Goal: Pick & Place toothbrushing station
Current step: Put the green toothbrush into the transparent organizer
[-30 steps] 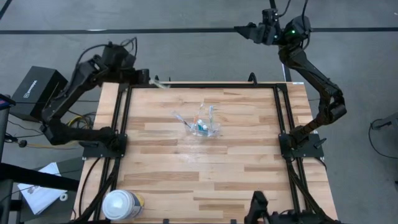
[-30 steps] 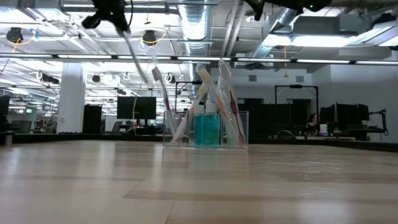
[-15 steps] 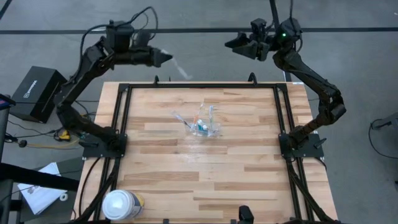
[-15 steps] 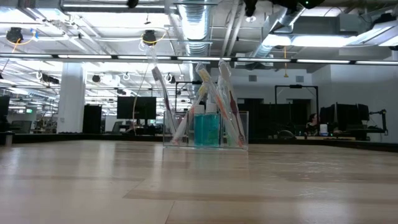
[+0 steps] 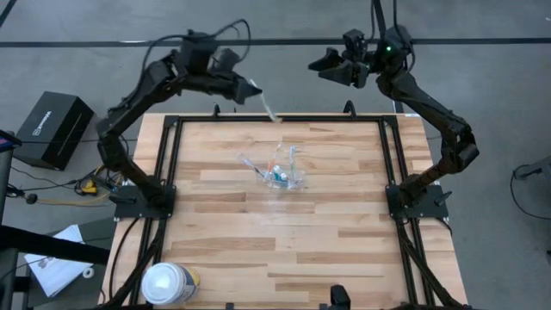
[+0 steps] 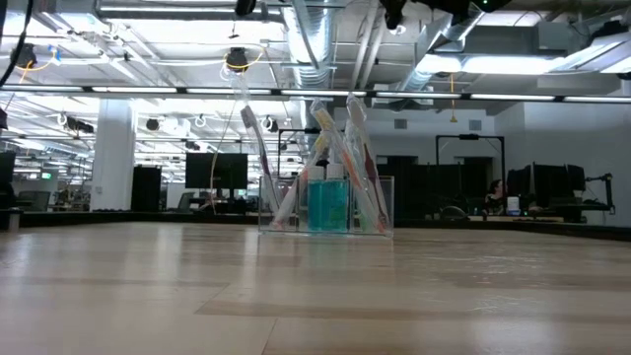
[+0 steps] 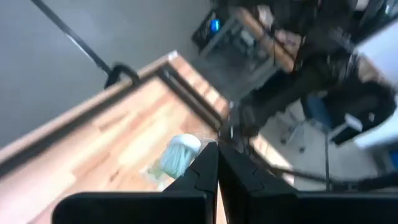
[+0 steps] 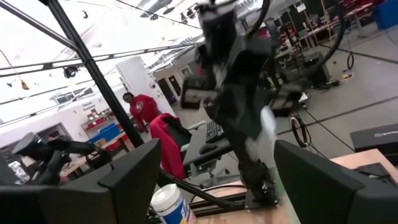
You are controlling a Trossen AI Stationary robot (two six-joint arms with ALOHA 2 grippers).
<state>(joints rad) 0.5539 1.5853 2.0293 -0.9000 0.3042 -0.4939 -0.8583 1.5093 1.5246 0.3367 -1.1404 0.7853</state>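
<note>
A clear plastic cup [image 5: 285,173] stands on the wooden table and holds several slim toothbrushes and two teal, white-topped tubes. It also shows in the low view [image 6: 326,203]. One brush [image 5: 250,164] leans out over its left rim. My left gripper [image 5: 255,89] hangs high over the table's far edge, left of the cup, shut on a translucent toothbrush [image 5: 268,108]. My right gripper [image 5: 317,65] is open and empty, high beyond the far edge. My left gripper pinches the toothbrush by one end [image 5: 259,94] between its two shut fingers. The rest of the brush sticks out past the fingertips, slanting toward the cup. It is lifted clear of the table. The left wrist view shows the shut fingers [image 7: 205,168].
A big white canister [image 5: 170,282] stands at the table's near left corner. A black frame [image 5: 172,164] runs along the table's edges. A black box [image 5: 47,127] sits off the table to the left. People show in the room behind.
My left gripper has risen from the table's far left corner, gone out of the low view's top, and swung toward the right, carrying the toothbrush closer to the cup. My right gripper has shifted a little toward the left.
</note>
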